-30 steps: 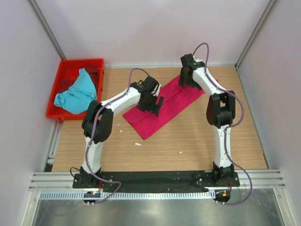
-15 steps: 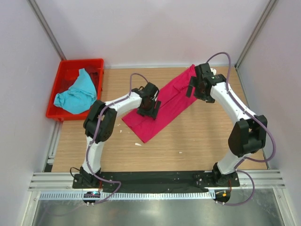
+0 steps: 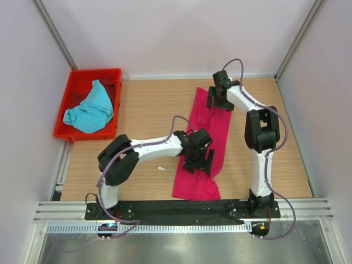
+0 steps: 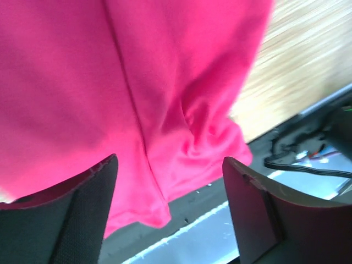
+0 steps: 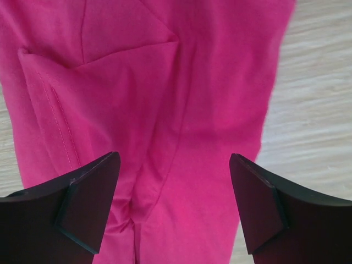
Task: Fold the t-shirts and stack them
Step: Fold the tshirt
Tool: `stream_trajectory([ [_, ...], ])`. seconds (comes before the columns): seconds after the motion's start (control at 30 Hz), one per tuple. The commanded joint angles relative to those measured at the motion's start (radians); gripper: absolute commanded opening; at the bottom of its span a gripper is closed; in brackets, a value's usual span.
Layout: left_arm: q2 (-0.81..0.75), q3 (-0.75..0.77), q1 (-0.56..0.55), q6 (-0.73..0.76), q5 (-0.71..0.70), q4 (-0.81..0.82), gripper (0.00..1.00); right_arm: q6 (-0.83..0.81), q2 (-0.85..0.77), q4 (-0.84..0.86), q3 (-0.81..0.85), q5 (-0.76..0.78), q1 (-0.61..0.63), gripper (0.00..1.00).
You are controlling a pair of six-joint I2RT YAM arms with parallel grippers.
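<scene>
Magenta-pink t-shirt [image 3: 212, 129] lies as a long folded strip on the worktop [image 3: 154, 110]. We see left gripper [image 4: 169, 159] over its near end and right gripper [image 5: 174, 157] over its far end, both spread wide and holding nothing. Turquoise-blue t-shirt [image 3: 88, 110] sits crumpled in the red crate [image 3: 82, 74]. We judge the cloth light and limp, best pinched through all layers at the end corners.

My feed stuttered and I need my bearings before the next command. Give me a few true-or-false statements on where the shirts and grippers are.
1. The turquoise t-shirt lies in the red crate. True.
2. The pink t-shirt is stacked on it. False: it lies stretched out on the table, apart from the crate.
3. The left gripper and the right gripper are both open. True.
4. The left gripper hovers over the crate. False: it is above the pink t-shirt's near part.
</scene>
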Motion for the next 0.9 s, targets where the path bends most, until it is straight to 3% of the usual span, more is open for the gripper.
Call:
stream_trajectory([
  [0.0,-0.162,0.073,0.056,-0.02,-0.056,-0.019,0.79,-0.056,0.006,0.069,0.036,-0.048,0.014,0.86],
  [0.2,-0.328,0.054,0.186,0.066,-0.067,-0.113,0.8,-0.067,0.084,0.106,0.031,-0.031,0.058,0.84],
  [0.33,-0.4,0.005,0.336,0.102,-0.04,-0.124,0.79,-0.084,0.182,0.149,0.069,-0.031,0.083,0.85],
  [0.43,-0.431,-0.037,0.408,0.117,0.002,-0.11,0.79,-0.116,0.301,0.154,0.169,-0.01,0.113,0.85],
  [0.67,-0.437,-0.091,0.48,0.169,0.022,-0.118,0.79,-0.159,0.536,0.114,0.604,0.015,0.187,0.86],
  [0.77,-0.424,-0.107,0.493,0.194,0.034,-0.115,0.8,-0.13,0.535,0.112,0.68,0.019,0.192,0.89],
  [0.87,-0.405,-0.147,0.493,0.198,0.075,-0.089,0.8,-0.113,0.466,0.08,0.654,0.053,0.192,0.94],
])
